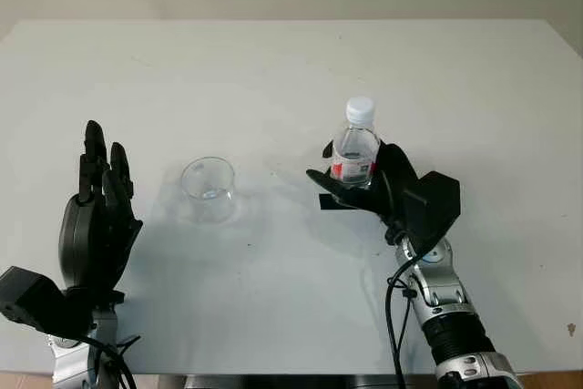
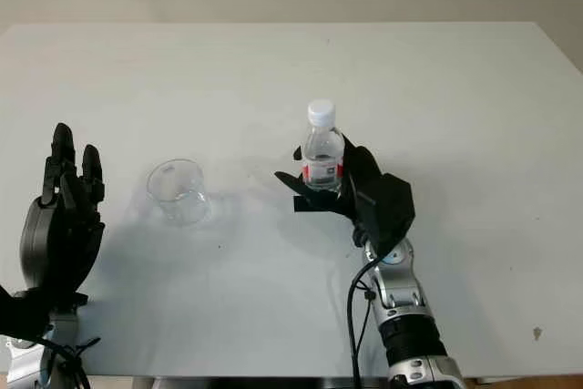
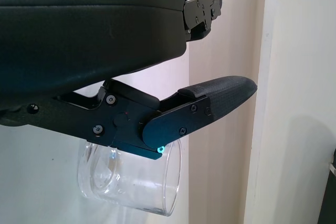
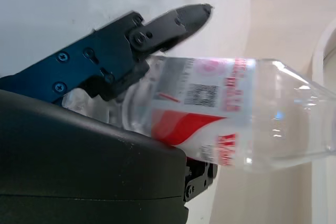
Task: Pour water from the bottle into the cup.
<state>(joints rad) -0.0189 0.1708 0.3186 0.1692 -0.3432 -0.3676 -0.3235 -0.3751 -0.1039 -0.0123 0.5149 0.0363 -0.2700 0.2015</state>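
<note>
A clear plastic water bottle [image 1: 355, 148] with a white cap and a red-and-white label stands upright right of the table's middle. My right hand [image 1: 364, 187] is shut on its lower half, fingers wrapped around the label; the right wrist view has the bottle [image 4: 231, 114] lying against the palm. A clear empty cup [image 1: 209, 189] stands upright on the table to the bottle's left, apart from both hands. My left hand [image 1: 98, 202] is open at the near left, raised beside the cup, which appears past its fingers [image 3: 210, 98] as the cup [image 3: 131, 182].
The white table [image 1: 273, 70] spreads wide behind and between the objects. Its front edge runs close to my arms, and the far edge meets a pale wall. A small dark speck [image 1: 571, 327] lies at the near right.
</note>
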